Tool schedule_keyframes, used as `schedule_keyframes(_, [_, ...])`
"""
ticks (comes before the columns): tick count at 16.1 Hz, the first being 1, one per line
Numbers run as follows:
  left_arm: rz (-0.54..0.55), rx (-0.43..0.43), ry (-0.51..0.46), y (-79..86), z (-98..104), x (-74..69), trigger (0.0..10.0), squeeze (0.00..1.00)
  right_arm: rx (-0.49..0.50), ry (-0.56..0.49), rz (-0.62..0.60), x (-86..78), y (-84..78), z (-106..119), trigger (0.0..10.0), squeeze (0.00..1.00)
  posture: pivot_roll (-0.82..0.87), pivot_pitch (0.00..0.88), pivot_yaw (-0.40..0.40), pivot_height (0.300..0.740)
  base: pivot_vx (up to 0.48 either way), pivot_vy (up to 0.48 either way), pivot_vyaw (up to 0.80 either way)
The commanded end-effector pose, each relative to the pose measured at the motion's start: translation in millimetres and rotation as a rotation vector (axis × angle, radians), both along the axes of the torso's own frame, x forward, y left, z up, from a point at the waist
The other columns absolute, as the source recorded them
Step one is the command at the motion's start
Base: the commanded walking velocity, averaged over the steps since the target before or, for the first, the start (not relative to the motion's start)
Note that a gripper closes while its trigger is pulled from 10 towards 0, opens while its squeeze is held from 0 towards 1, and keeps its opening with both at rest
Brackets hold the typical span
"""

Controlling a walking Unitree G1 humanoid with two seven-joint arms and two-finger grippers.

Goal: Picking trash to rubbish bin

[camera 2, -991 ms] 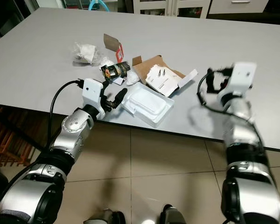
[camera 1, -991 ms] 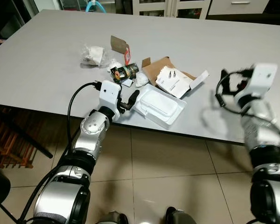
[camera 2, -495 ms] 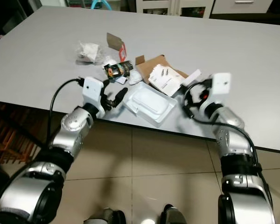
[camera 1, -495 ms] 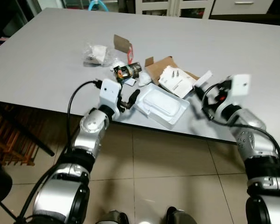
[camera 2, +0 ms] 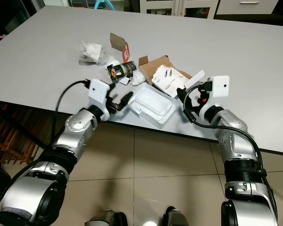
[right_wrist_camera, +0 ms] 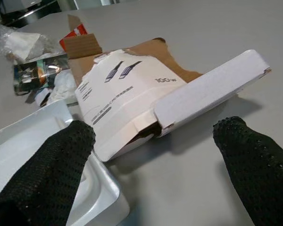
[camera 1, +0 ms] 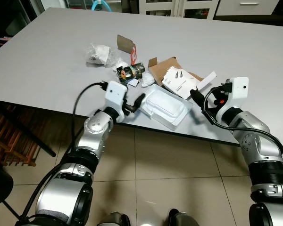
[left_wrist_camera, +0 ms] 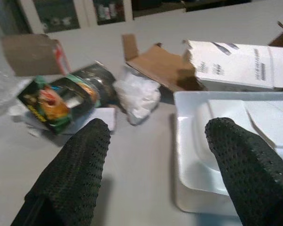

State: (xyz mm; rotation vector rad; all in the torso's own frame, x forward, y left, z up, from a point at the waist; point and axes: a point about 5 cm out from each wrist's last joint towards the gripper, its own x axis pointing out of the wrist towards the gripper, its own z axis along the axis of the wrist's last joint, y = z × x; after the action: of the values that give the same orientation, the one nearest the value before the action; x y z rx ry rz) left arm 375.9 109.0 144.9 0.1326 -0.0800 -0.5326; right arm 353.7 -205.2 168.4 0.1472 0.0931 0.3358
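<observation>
both hands closing in on the trash pile

left hand (left_wrist_camera: 153, 155) is sitting wide open at the near end of the white foam tray (camera 1: 167, 106) on the grey surface (camera 1: 47, 61), right hand (right_wrist_camera: 155, 155) is hovering wide open by the torn cardboard box (camera 1: 179, 77) beside it.

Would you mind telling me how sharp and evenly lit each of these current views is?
Left eye view: sharp and evenly lit, with soft shadows beside the white tray. Left wrist view: the left hand has blurred fingers, while the tray and the crumpled wrapper are only mildly soft. Right wrist view: the white box is crisp, the right hand out of focus.
</observation>
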Motion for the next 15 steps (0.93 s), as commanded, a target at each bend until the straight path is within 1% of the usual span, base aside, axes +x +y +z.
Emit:
schedule_keyframes(1, [-0.026,0.031,0.027,-2.0,-2.9,0.4,10.0,0.00,-0.003,0.009,0.021,-3.7,1.2,-0.4,10.0,0.00,-0.04,0.140,0.060,0.740,0.000,0.000,0.00])
schedule_keyframes(5, [-0.037,0.041,0.064,-2.7,-8.3,0.7,10.0,0.00,-0.008,0.046,0.031,-7.2,3.1,-5.8,10.0,0.00,-0.05,0.141,0.063,0.740,0.000,0.000,0.00])
schedule_keyframes(8, [-0.029,0.032,0.050,-0.1,-0.6,4.7,10.0,0.00,-0.009,0.059,0.028,-8.8,3.5,-6.8,10.0,0.00,-0.05,0.144,0.063,0.740,0.000,0.000,0.00])
schedule_keyframes(11, [-0.029,0.005,0.038,3.3,12.2,10.7,10.0,0.00,-0.001,0.065,0.047,-10.5,8.1,-7.7,10.0,0.00,-0.05,0.143,0.064,0.740,0.000,0.000,0.00])
schedule_keyframes(14, [-0.109,0.024,0.080,6.9,21.7,15.0,10.0,0.00,-0.001,0.062,0.046,-10.8,7.8,-6.5,10.0,0.00,-0.05,0.139,0.063,0.740,0.000,0.000,0.00])
schedule_keyframes(15, [-0.157,0.065,0.112,10.4,23.2,15.8,10.0,0.00,0.000,0.063,0.045,-10.7,8.0,-6.7,10.0,0.00,-0.05,0.138,0.067,0.740,0.000,0.000,0.00])
